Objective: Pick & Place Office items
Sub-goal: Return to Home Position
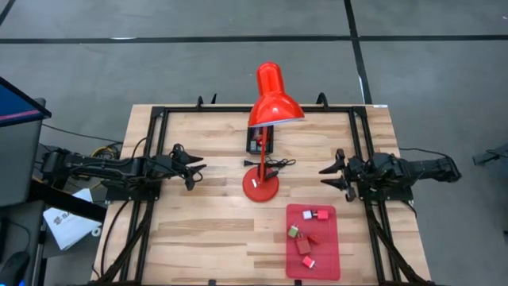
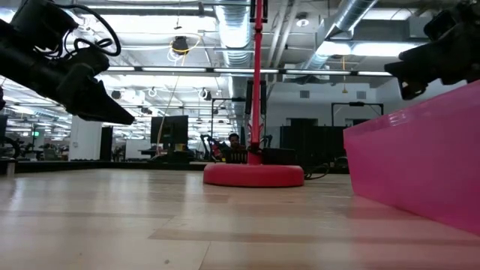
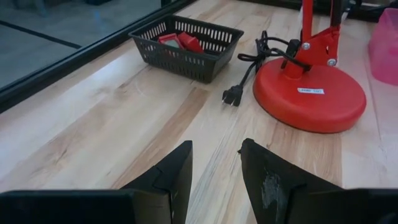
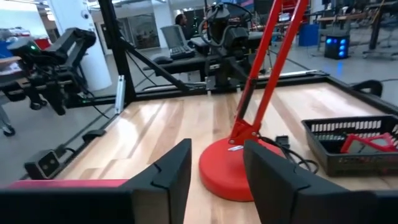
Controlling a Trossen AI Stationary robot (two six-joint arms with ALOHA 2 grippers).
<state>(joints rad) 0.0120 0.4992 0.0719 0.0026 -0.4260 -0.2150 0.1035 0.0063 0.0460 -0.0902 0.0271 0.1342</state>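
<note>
Left gripper (image 1: 193, 168) hangs over the left side of the pale wooden table (image 1: 198, 230), arm stretched level, pointing inward. Fingers parted, nothing between them. Right gripper (image 1: 327, 176) mirrors it over the right side, also pointing inward, fingers likewise parted and empty. Both are clear of the tabletop; the low view shows the left one (image 2: 112, 112) and the right one (image 2: 409, 82) high in the air.

Tall red desk lamp (image 1: 260, 188) stands mid-table between the two grippers.

Office items: five small pieces lie in the flat red rectangular tray (image 1: 327, 238) at the front right, among them a green block (image 1: 294, 231) and a red block (image 1: 304, 245). More sit in a black mesh plastic basket (image 1: 259, 143) behind the lamp base, partly under the shade.

View differences: the high view hides most of the basket's contents. The left wrist view looks past its own fingers (image 3: 177, 165) and shows red pieces (image 3: 180, 41) inside, plus the lamp's black cord and plug (image 3: 233, 96) lying beside the base. The right wrist view shows the same basket from the other side. The low view shows only the tray's pink wall, not what it holds.
</note>
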